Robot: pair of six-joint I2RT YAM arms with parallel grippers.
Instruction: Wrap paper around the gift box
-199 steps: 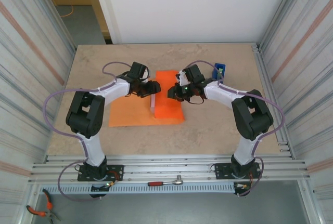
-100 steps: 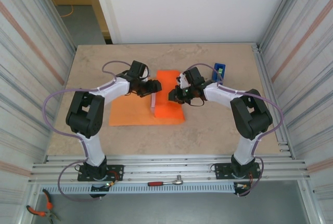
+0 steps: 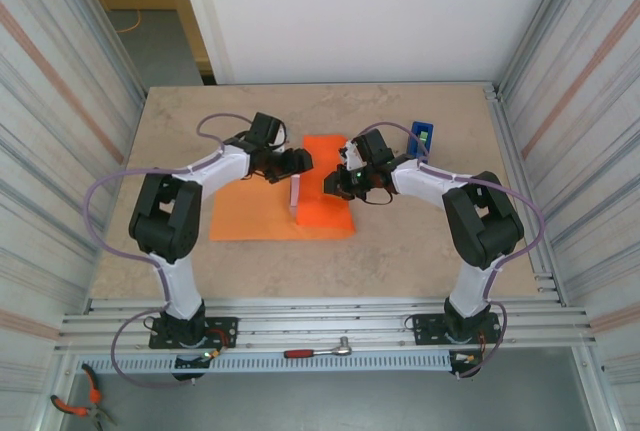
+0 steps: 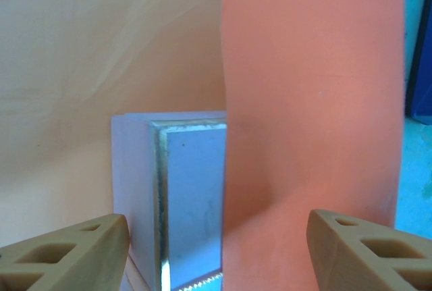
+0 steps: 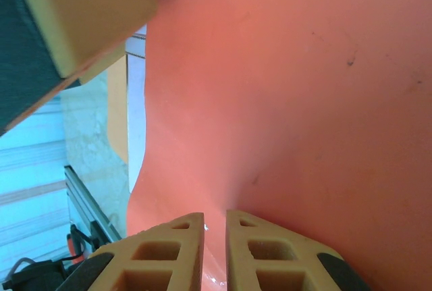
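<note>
Where the paper (image 3: 250, 216) lies flat at the middle of the bench (image 3: 400, 251), its right part folds over the gift box (image 3: 294, 195), whose pale side shows. The right pincer (image 3: 333, 183), almost closed, rests on that fold. The left pincer (image 3: 300, 161) gapes wide beyond the box. A blue dispenser (image 3: 422, 136) stands toward the far right corner.

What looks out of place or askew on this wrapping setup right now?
The paper bows loosely over the gift box, leaving the box's left side bare. A ratchet lies on the front rail, pliers below its left end.
</note>
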